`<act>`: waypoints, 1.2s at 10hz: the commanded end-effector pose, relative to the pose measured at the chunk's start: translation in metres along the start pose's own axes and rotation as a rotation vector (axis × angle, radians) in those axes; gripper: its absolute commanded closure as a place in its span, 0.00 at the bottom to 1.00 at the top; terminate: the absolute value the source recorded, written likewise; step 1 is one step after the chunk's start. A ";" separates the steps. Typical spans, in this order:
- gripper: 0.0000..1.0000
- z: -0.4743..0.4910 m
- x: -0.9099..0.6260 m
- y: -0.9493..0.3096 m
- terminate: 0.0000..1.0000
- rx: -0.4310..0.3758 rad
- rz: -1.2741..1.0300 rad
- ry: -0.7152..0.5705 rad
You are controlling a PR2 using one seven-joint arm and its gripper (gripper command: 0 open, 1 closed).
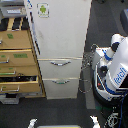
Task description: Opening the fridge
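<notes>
The fridge [62, 30] stands tall and white in the middle of the exterior view. Its large upper door carries a small green-figure sticker [43, 9] near the top left and looks shut against the body. Below it are two drawers, each with a silver bar handle, the upper handle [60, 63] and the lower handle [61, 81]; both drawers are pushed in. No gripper shows clearly in this view. Two small white pieces [32, 122] at the bottom edge are too cut off to identify.
A tan wooden drawer cabinet [17, 60] stands against the fridge on the exterior view's left, some of its drawers pulled out. A white-and-blue rounded robot body [114, 67] with cables stands on the exterior view's right. Dark floor [60, 110] lies in front.
</notes>
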 end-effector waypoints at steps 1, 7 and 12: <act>0.00 0.001 0.019 0.000 0.00 -0.114 0.003 0.062; 0.00 0.031 0.103 0.043 0.00 -0.035 0.023 -0.035; 0.00 0.069 0.186 0.091 0.00 -0.072 0.026 -0.082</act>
